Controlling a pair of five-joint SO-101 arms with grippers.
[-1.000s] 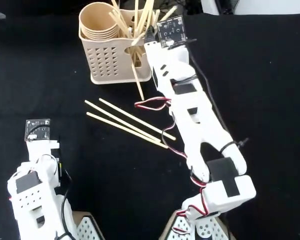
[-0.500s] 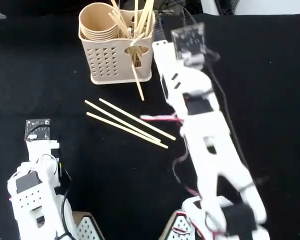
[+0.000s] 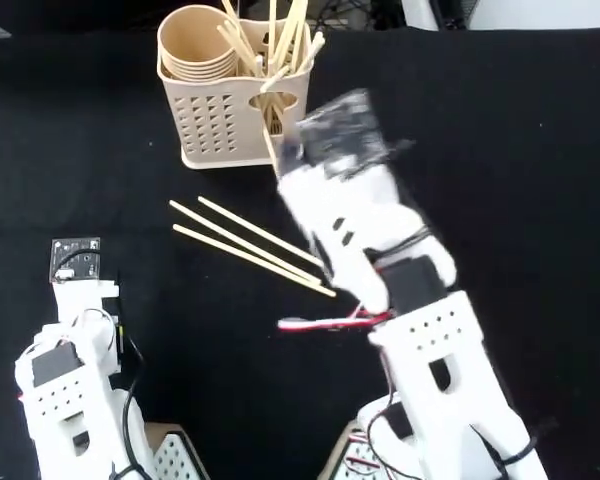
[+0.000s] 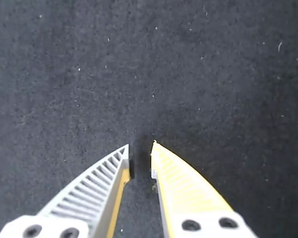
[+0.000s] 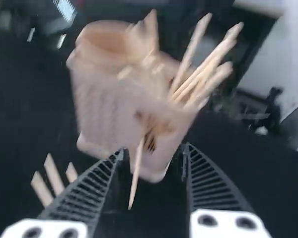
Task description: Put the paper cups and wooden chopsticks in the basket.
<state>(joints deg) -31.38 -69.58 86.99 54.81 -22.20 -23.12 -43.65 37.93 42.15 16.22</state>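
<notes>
Two arms of mine sit at the black-covered table (image 3: 520,150). My right arm (image 3: 380,260) stretches over its middle toward the far edge, and my left arm (image 3: 65,370) is folded at the near corner.

The perforated beige basket (image 3: 220,125) stands upright at the far side. A nested stack of paper cups (image 3: 198,45) fills one end. The other end, nearer my right arm, holds a bundle of wooden chopsticks (image 3: 280,40) that stand on end and fan out above the rim. One more chopstick (image 5: 135,173) pokes out through the handle hole in the basket's front wall.

Three loose chopsticks (image 3: 245,245) lie flat on the cloth, side by side on a slant, between the basket and my arms.

My right gripper (image 5: 152,148) is half open and holds nothing, with the basket ahead of it. My left gripper (image 4: 140,147) has its tips drawn almost together above bare cloth, a thin slit between them. The print on my left camera board (image 3: 75,258) is too small to read.
</notes>
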